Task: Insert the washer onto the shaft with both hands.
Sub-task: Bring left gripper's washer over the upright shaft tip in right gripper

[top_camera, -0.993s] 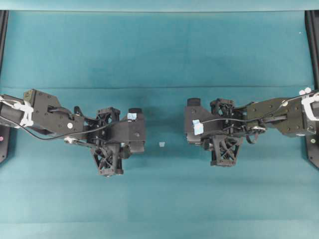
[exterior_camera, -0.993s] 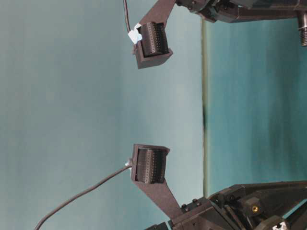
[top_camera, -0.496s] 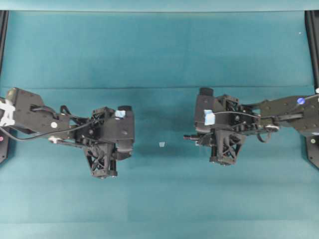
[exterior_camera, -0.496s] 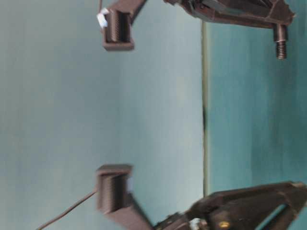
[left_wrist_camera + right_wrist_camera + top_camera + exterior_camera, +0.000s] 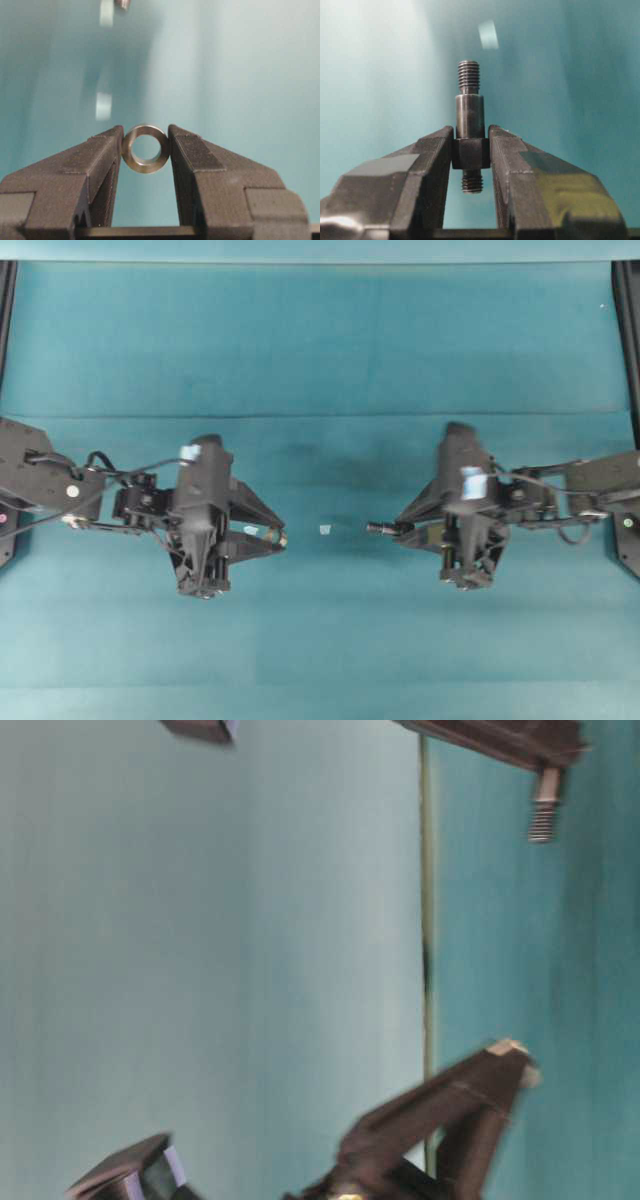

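Observation:
The washer (image 5: 145, 167), a small silvery ring, is pinched by its rim between the tips of my left gripper (image 5: 145, 131), its hole facing the camera. From overhead the left gripper (image 5: 283, 540) points right, towards the middle of the table. The shaft (image 5: 470, 107), a dark stepped pin threaded at both ends, is clamped by its thick middle in my right gripper (image 5: 471, 129). From overhead the shaft (image 5: 380, 528) sticks out leftward from the right gripper (image 5: 402, 527). A gap separates the two parts. In the table-level view the shaft (image 5: 541, 810) shows at the top right, and the left fingers (image 5: 500, 1065) are blurred below.
A small white scrap (image 5: 324, 530) lies on the teal cloth (image 5: 320, 640) between the two gripper tips. Black frame rails (image 5: 628, 330) run along the left and right edges of the table.
Both wrists have risen and turned, so the fingertips now point at each other. The shaft is still in sight, sticking out leftward. Both grips are unchanged.

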Motion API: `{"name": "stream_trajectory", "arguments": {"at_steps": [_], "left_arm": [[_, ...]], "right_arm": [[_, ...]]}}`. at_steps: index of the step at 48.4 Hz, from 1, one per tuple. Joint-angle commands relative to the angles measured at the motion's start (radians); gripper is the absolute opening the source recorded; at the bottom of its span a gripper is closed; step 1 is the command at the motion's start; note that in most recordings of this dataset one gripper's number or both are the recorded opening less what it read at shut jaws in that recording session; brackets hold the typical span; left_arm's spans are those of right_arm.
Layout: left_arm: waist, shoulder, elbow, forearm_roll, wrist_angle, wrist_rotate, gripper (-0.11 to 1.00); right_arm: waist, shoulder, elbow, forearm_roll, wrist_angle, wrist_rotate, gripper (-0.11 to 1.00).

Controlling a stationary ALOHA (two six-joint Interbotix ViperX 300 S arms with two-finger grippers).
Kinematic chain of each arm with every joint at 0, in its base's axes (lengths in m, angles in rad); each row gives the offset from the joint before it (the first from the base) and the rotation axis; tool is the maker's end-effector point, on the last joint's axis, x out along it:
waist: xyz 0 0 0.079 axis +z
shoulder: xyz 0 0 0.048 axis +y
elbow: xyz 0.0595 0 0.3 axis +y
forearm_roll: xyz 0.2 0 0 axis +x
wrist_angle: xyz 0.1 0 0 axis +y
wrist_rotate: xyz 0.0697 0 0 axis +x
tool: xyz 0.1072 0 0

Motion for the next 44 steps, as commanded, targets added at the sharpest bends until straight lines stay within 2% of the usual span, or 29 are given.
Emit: {"name": "stream_trajectory", "arguments": {"at_steps": [1,15,28,44], "left_arm": [[-0.002,-0.018,-0.005,0.000,-0.067,-0.002,0.37],[-0.002,-0.014,-0.005,0.000,-0.196,-0.006,0.37],[-0.009,0.023,-0.018,-0.002,-0.241,-0.054,0.37],[-0.011,0.098,-0.086,0.000,-0.265,-0.061,0.37]], "right_arm": [[0.009,-0.029,0.017,0.003,-0.087,0.020,0.00],[0.058,0.037,0.081,-0.002,-0.301,0.023,0.00],[0.086,0.173,0.064,0.003,-0.497,0.026,0.00],[0.086,0.207,0.040,0.003,-0.592,0.025,0.00]]}}
